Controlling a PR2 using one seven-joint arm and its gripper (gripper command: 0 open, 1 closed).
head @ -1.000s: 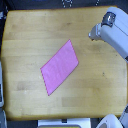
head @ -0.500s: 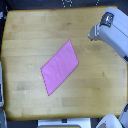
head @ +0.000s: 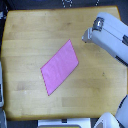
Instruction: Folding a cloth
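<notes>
1. While the gripper (head: 87, 36) hangs over the table's (head: 20, 30) far right part in the exterior view, the cloth (head: 60, 67) lies well apart from it, down and to that view's left, near the table's middle.
2. Flat and unfolded, the cloth sits skewed, a slanted four-sided shape; its top corner is the part nearest the gripper, its bottom corner the farthest.
3. It looks thin, light and limp, so I judge it will sag and drape once lifted, and may slide on the smooth wood if pushed rather than pinched.
4. A corner or short edge seems the best hold, likely the near top corner, drawn over toward the opposite end.
5. At the arm's tip the gripper is too blurred to tell whether its jaws are spread or pressed together; it holds nothing visible.
</notes>
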